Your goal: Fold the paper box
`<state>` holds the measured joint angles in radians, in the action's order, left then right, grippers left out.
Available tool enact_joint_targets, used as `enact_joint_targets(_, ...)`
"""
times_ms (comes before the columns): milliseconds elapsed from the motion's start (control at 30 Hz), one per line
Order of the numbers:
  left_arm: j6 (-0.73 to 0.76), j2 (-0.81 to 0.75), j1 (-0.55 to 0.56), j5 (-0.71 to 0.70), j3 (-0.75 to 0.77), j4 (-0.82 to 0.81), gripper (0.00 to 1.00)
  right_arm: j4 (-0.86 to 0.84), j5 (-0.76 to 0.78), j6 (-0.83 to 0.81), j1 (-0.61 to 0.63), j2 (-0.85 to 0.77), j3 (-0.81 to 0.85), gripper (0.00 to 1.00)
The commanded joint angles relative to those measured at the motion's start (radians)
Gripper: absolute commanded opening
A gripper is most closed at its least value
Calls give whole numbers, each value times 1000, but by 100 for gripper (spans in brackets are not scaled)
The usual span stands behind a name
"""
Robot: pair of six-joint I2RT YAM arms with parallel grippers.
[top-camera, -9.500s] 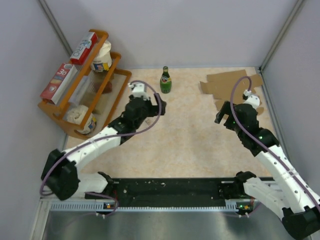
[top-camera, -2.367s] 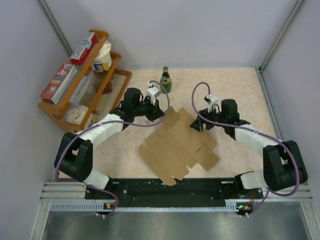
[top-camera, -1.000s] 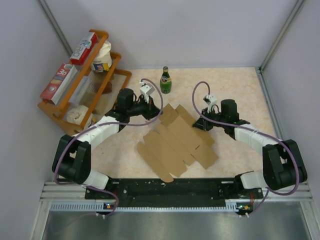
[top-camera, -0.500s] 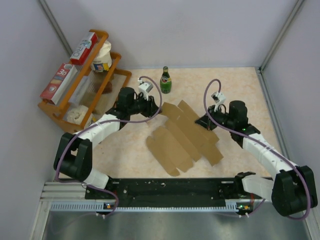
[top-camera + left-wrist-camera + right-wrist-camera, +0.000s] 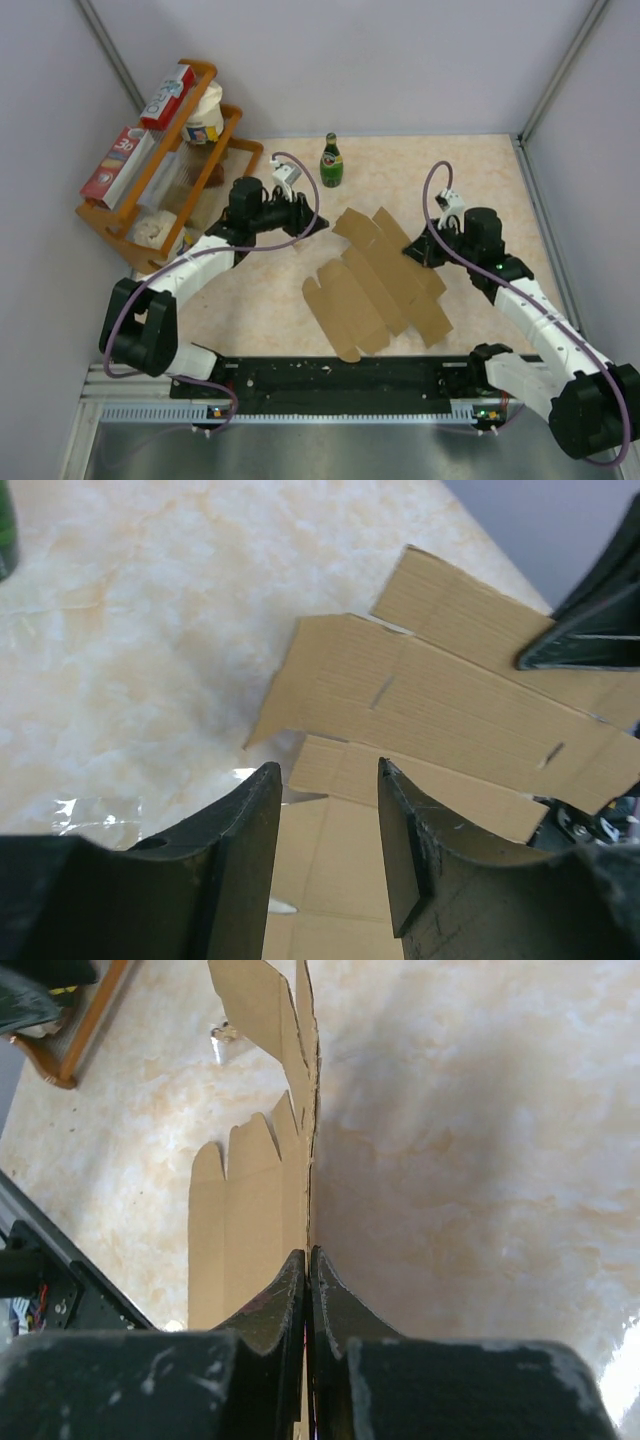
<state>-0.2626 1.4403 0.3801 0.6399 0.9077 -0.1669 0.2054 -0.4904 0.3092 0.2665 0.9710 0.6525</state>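
The paper box (image 5: pixel 375 285) is a flat brown die-cut sheet with notched flaps, held up above mid-table. My right gripper (image 5: pixel 416 250) is shut on its right edge. In the right wrist view the sheet (image 5: pixel 245 1220) runs edge-on out of the closed right gripper (image 5: pixel 308 1253). My left gripper (image 5: pixel 312 224) stands open just left of the sheet's far corner, a small gap away. In the left wrist view the left gripper (image 5: pixel 326 770) has nothing between its fingers, with the cardboard (image 5: pixel 450 705) beyond them.
A green bottle (image 5: pixel 331 161) stands at the back, beyond the sheet. A wooden rack (image 5: pixel 236 150) with red-and-white boxes and tubs leans at the far left. Grey walls close in both sides and the back.
My left gripper opened and let go of the sheet's corner, staying at the left. My right gripper pulled the sheet to the right and slightly nearer.
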Motion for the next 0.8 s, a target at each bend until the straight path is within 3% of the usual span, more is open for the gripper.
enact_joint_targets(0, -73, -75, -3, 133, -44, -157, 48, 96, 137, 47, 7, -9, 108, 0)
enact_joint_targets(267, -109, -72, -3, 161, -72, -195, 48, 111, 314, 105, 7, -44, 121, 0)
enact_joint_targets(433, -116, -77, -3, 164, -82, -206, 48, 5, 216, 56, 5, -118, 42, 0)
enact_joint_targets(767, -113, -98, -4, 178, -127, -192, 46, 3, 46, 18, 5, -57, 42, 0)
